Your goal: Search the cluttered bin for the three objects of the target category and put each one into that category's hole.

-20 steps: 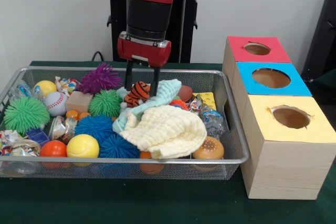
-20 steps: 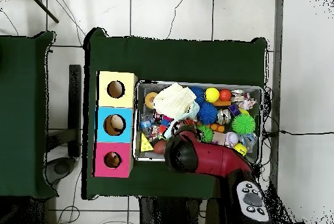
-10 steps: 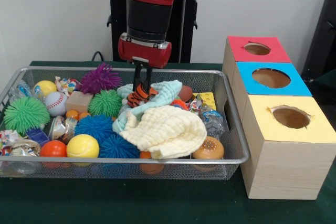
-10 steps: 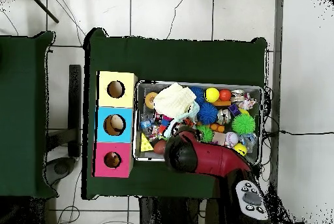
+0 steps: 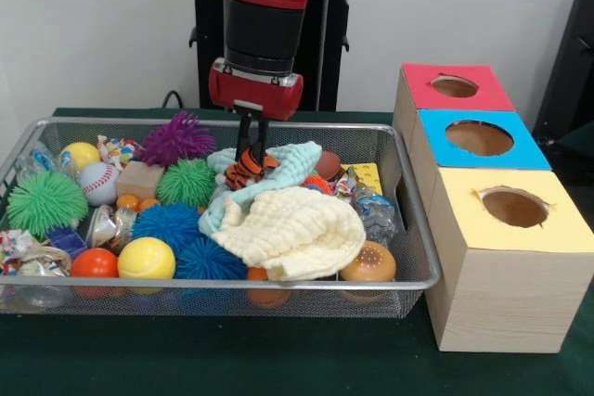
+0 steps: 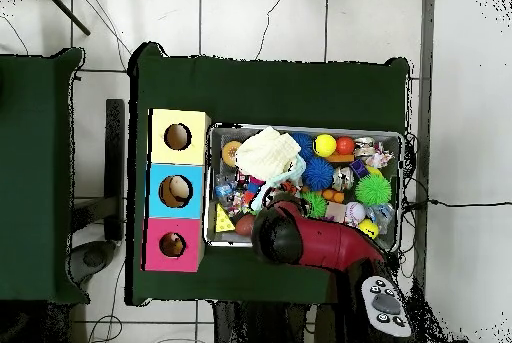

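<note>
Wire bin (image 5: pixel 408 229) fills the left and centre of the frame, crammed with toys. Cream cloth (image 5: pixel 292 229) is heaped in the middle. Just above it, the gripper (image 5: pixel 252 150) pinches the orange striped toy (image 5: pixel 247 167), fingers pressed together.

1. I see one wire bin (image 5: pixel 408 229) on the counter (image 5: pixel 278 359).
2. I count three boxes with holes on top: one red box (image 5: pixel 455 86), one blue box (image 5: pixel 479 138) and one yellow box (image 5: pixel 513 208).
3. There are five spiky balls: one purple ball (image 5: pixel 176 137), two green balls (image 5: pixel 45 201) and two blue balls (image 5: pixel 167 224).
4. There are two smooth yellow balls (image 5: pixel 146 258).
5. There is one baseball (image 5: pixel 98 183).
6. There are two cloths: one cream cloth (image 5: pixel 295 232) and one light green cloth (image 5: pixel 292 164).
7. I see one stripy tiger toy (image 5: pixel 247 167) in my one claw (image 5: pixel 251 150).
</note>
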`<state>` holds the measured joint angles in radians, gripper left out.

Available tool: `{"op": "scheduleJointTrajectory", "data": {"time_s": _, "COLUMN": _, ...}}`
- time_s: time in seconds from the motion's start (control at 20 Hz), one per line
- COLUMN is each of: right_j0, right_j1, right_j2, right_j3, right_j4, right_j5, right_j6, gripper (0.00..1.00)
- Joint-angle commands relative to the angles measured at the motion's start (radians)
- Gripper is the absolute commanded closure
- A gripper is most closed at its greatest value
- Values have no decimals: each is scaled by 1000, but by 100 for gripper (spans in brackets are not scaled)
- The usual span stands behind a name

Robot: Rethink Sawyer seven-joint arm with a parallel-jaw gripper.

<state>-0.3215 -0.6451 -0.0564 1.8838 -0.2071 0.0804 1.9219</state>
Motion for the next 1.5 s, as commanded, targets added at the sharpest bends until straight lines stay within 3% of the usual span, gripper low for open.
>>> {"op": "scheduleJointTrajectory", "data": {"time_s": 0.05, "right_j0": -4, "right_j1": 29, "right_j2": 31, "right_j3": -69, "right_j4": 27, "right_j5": 3, "right_j6": 122, "gripper": 100}}
{"op": "scheduleJointTrajectory", "data": {"time_s": 0.5, "right_j0": -6, "right_j1": 25, "right_j2": 32, "right_j3": -63, "right_j4": 32, "right_j5": 2, "right_j6": 129, "gripper": 100}}
{"op": "scheduleJointTrajectory", "data": {"time_s": 1.05, "right_j0": 10, "right_j1": -161, "right_j2": 49, "right_j3": 49, "right_j4": 69, "right_j5": 182, "right_j6": 120, "gripper": 100}}
{"op": "scheduleJointTrajectory", "data": {"time_s": 1.5, "right_j0": -25, "right_j1": -220, "right_j2": 54, "right_j3": 151, "right_j4": 56, "right_j5": 152, "right_j6": 120, "gripper": 100}}
